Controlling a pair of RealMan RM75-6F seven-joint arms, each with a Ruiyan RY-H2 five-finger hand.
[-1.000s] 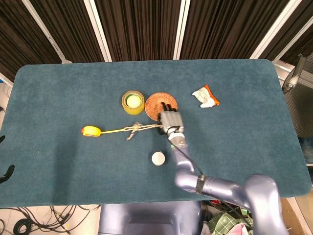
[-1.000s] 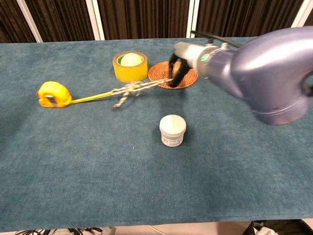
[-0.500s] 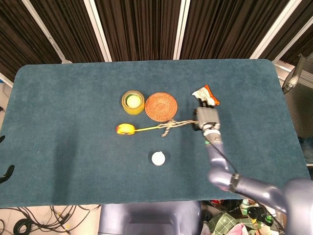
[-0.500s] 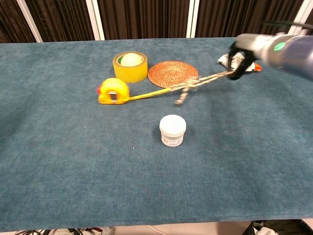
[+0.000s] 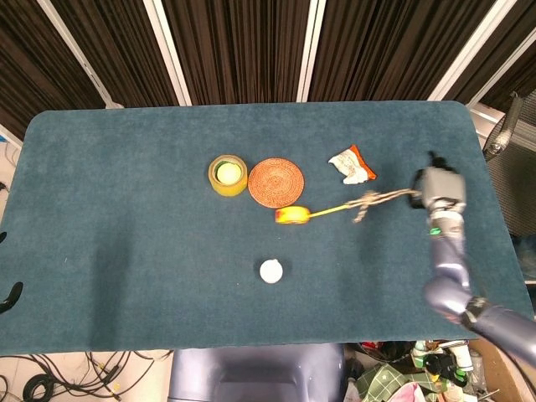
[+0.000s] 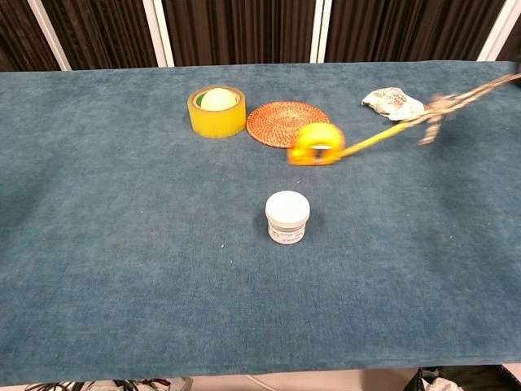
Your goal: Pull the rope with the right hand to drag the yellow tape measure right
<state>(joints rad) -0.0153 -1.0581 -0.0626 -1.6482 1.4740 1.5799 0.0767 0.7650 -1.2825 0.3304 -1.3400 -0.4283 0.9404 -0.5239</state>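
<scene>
The yellow tape measure (image 5: pixel 291 216) lies on the blue table just below the woven coaster, blurred in the chest view (image 6: pixel 316 145). Its yellow tape runs right into a knotted rope (image 5: pixel 373 201), which stretches taut to my right hand (image 5: pixel 439 189) near the table's right edge. The right hand grips the rope's end. In the chest view the rope (image 6: pixel 444 103) rises off to the right edge and the hand itself is out of frame. My left hand's fingertips show at the head view's left edge.
A yellow tape roll (image 5: pixel 227 174) and a round woven coaster (image 5: pixel 275 181) sit left of centre. A crumpled white wrapper (image 5: pixel 352 165) lies above the rope. A small white jar (image 5: pixel 270 270) stands nearer the front. The table's right edge (image 5: pixel 501 209) is close to the hand.
The right hand has swept right across the table with the rope, dragging the tape measure from the left past the tape roll to just below the coaster.
</scene>
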